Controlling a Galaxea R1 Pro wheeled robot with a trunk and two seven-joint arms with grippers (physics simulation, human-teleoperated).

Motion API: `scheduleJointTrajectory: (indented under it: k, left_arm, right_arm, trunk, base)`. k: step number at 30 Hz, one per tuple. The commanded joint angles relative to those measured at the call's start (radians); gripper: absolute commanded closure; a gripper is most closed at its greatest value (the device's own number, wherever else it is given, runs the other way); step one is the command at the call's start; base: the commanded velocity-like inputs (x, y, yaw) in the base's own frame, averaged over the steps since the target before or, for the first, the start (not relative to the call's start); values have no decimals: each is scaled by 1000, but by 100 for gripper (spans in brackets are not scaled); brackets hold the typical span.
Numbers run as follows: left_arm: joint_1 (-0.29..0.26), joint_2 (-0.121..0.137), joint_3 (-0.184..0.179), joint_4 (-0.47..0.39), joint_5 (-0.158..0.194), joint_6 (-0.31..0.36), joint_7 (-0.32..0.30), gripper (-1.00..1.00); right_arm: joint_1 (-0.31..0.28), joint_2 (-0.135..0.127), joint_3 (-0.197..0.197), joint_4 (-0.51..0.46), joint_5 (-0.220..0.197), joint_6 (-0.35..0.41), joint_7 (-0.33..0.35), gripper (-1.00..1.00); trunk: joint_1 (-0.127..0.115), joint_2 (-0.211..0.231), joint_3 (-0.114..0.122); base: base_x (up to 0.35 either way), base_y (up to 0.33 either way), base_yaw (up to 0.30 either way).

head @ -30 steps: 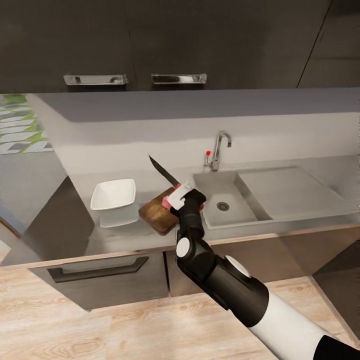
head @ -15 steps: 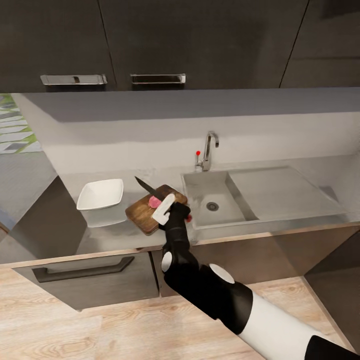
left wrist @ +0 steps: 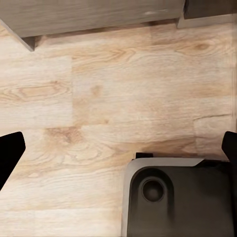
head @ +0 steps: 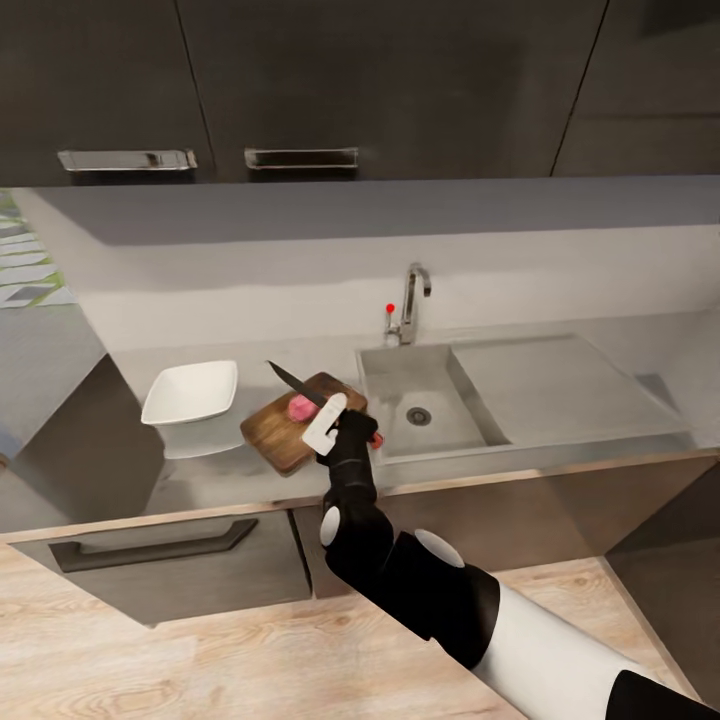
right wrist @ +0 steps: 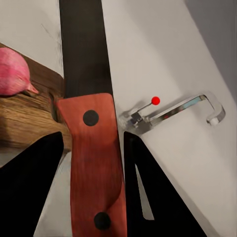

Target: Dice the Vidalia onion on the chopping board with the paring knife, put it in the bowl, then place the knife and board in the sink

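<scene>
The right gripper [head: 338, 425] is clamped on the paring knife [head: 296, 383] over the chopping board [head: 275, 435], blade slanting above the pink onion [head: 301, 407]. The bowl [head: 192, 394] sits just beside the board's left edge, blocking passage there. The countertop [head: 215, 478] shows bare grey between the board and its front edge. Right of the board, the sink [head: 395, 382] basin lies open, with the tap [head: 409, 305] standing at its back edge. The drainboard [head: 560, 385] offers flat room. The left wrist view shows bare wood floor [left wrist: 118, 89].

My head camera looks down past my right gripper [head: 340, 425]; its close wrist camera shares the chopping board [head: 280, 430].
</scene>
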Motion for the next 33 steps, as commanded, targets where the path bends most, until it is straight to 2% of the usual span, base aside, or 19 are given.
scheduleJointTrajectory:
  k: [1,10,13,14,16,20,24,27,33]
  left_arm:
    - [1,1,-9,-2,9,-1,4,-100]
    - [1,1,-9,-1,9,-1,4,-100]
    - [1,1,-9,-1,9,-1,4,-100]
    - [1,1,-9,-1,9,-1,4,-100]
    - [1,1,-9,-1,9,-1,4,-100]
    - [0,2,-6,1,10,-1,10,-100]
    - [0,2,-6,8,10,-1,11,-100]
    - [0,2,-5,17,10,-1,11,-100]
    - [0,2,-4,20,10,1,11,-100]
  right_arm:
    - [-2,1,3,0,-1,6,-5,100]
    - [-2,9,10,38,-1,6,-5,100]
    - [-2,11,32,56,-1,6,-5,100]
    - [-2,18,48,79,-1,6,-5,100]
    - [-2,25,53,107,-1,6,-5,100]
    - [20,48,76,97,17,27,-26,100]
    - [10,67,95,100,39,49,-26,100]
    - [9,67,111,101,54,52,-24,100]
    - [8,67,115,91,87,52,-24,100]
  trunk:
    - [1,-2,-2]
    - [1,-2,-2]
    - [1,-2,-2]
    - [1,-2,-2]
    - [1,-2,-2]
    - [1,-2,-2]
    - [1,-2,-2]
    - [1,-2,-2]
    - [1,-2,-2]
  base:
    - [152,-244,0]
    - [71,-99,0]
    - [5,-6,0]
    - [1,-1,0]
    - [0,0,0]
    - [0,0,0]
    - [0,0,0]
    - [0,0,0]
    - [54,-63,0]
